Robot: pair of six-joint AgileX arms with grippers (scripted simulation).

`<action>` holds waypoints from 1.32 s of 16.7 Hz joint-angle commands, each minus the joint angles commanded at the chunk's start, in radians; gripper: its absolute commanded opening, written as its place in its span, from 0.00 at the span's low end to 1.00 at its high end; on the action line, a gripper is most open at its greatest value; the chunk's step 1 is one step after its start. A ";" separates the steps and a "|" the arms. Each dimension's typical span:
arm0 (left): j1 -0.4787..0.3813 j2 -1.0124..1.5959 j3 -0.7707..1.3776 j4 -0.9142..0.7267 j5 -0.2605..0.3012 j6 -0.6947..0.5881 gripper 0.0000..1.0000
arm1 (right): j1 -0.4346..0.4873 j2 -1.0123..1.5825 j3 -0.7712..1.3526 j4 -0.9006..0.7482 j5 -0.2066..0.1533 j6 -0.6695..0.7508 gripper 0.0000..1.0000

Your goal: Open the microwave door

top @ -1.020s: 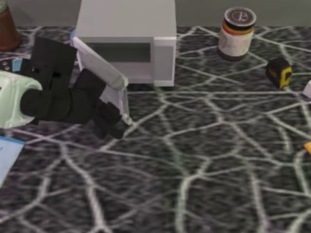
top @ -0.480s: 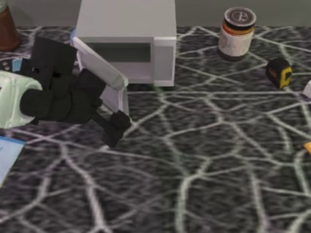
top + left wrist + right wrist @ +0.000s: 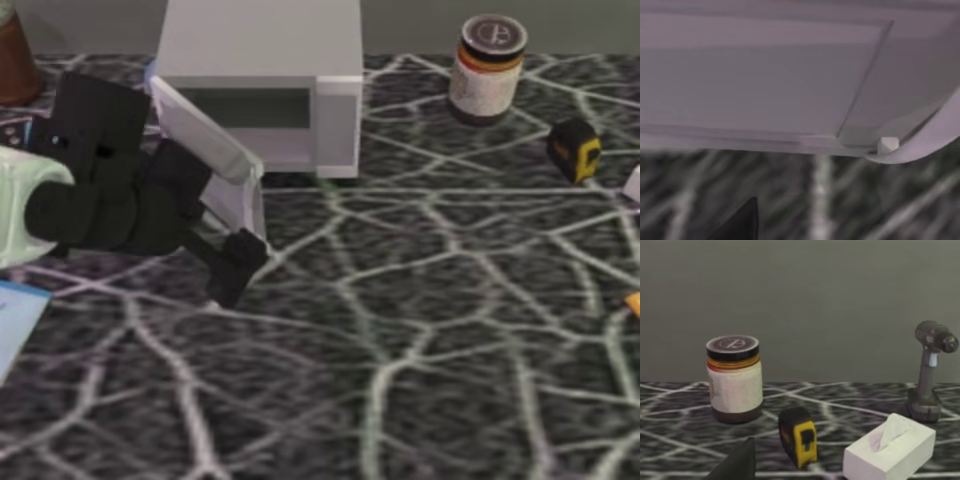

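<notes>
- Microwave (image 3: 262,50) sits at the far left of the table in the top view; the microwave door (image 3: 205,130) is hinged at its left edge and swung roughly halfway out, free edge pointing near-right, dark cavity exposed.
- Top view: left gripper (image 3: 232,262) sits just near the door's free edge, on the near side of the handle strip; black fingers look slightly apart and no longer wrapped on the handle, though contact is hard to settle from above.
- Top view, against the earlier frames: the door angle is about the same; a second ago the gripper sat tight at the handle edge, now it is drawn a little toward the left, arm body shifted left too.
- Judgement: opening is only about half done; what is left is further swing.
- Left wrist view: the door panel fills the upper part, window outline and a small pale latch nub (image 3: 887,145) showing; one dark fingertip (image 3: 742,222) is clear of the panel.
- Right wrist view: right arm is out of the top view, idle on the right; I cannot tell its fingers. Ahead lie a jar (image 3: 734,378), tape measure (image 3: 799,436), tissue box (image 3: 889,447) and drill (image 3: 929,371).
</notes>
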 joint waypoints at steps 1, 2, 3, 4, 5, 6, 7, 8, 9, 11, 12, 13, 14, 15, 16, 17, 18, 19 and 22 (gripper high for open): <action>-0.005 -0.040 -0.007 -0.028 -0.006 -0.007 1.00 | 0.000 0.000 0.000 0.000 0.000 0.000 1.00; -0.011 -0.083 -0.014 -0.058 -0.011 -0.015 1.00 | 0.000 0.000 0.000 0.000 0.000 0.000 1.00; -0.017 -0.124 -0.021 -0.088 -0.015 -0.024 1.00 | 0.000 0.000 0.000 0.000 0.000 0.000 1.00; -0.022 -0.158 -0.027 -0.115 -0.019 -0.031 1.00 | 0.000 0.000 0.000 0.000 0.000 0.000 1.00; -0.027 -0.182 -0.031 -0.136 -0.022 -0.037 1.00 | 0.000 0.000 0.000 0.000 0.000 0.000 1.00; -0.030 -0.196 -0.033 -0.150 -0.023 -0.041 1.00 | 0.000 0.000 0.000 0.000 0.000 0.000 1.00; -0.031 -0.200 -0.033 -0.154 -0.023 -0.042 1.00 | 0.000 0.000 0.000 0.000 0.000 0.000 1.00; -0.031 -0.200 -0.033 -0.154 -0.023 -0.042 1.00 | 0.000 0.000 0.000 0.000 0.000 0.000 1.00; -0.031 -0.200 -0.033 -0.154 -0.023 -0.042 1.00 | 0.000 0.000 0.000 0.000 0.000 0.000 1.00; -0.026 -0.195 -0.028 -0.151 -0.022 -0.041 1.00 | 0.000 0.000 0.000 0.000 0.000 0.000 1.00; -0.029 -0.186 -0.019 -0.162 -0.027 -0.052 1.00 | 0.000 0.000 0.000 0.000 0.000 0.000 1.00; -0.035 -0.169 0.002 -0.182 -0.036 -0.073 1.00 | 0.000 0.000 0.000 0.000 0.000 0.000 1.00; -0.043 -0.143 0.032 -0.214 -0.050 -0.105 1.00 | 0.000 0.000 0.000 0.000 0.000 0.000 1.00; -0.053 -0.111 0.073 -0.255 -0.068 -0.147 1.00 | 0.000 0.000 0.000 0.000 0.000 0.000 1.00; -0.065 -0.073 0.125 -0.306 -0.089 -0.199 1.00 | 0.000 0.000 0.000 0.000 0.000 0.000 1.00; -0.078 -0.031 0.187 -0.365 -0.114 -0.260 1.00 | 0.000 0.000 0.000 0.000 0.000 0.000 1.00; -0.093 0.014 0.260 -0.429 -0.141 -0.329 1.00 | 0.000 0.000 0.000 0.000 0.000 0.000 1.00; -0.109 0.062 0.342 -0.499 -0.170 -0.406 1.00 | 0.000 0.000 0.000 0.000 0.000 0.000 1.00; -0.160 0.210 0.635 -0.724 -0.267 -0.669 1.00 | 0.000 0.000 0.000 0.000 0.000 0.000 1.00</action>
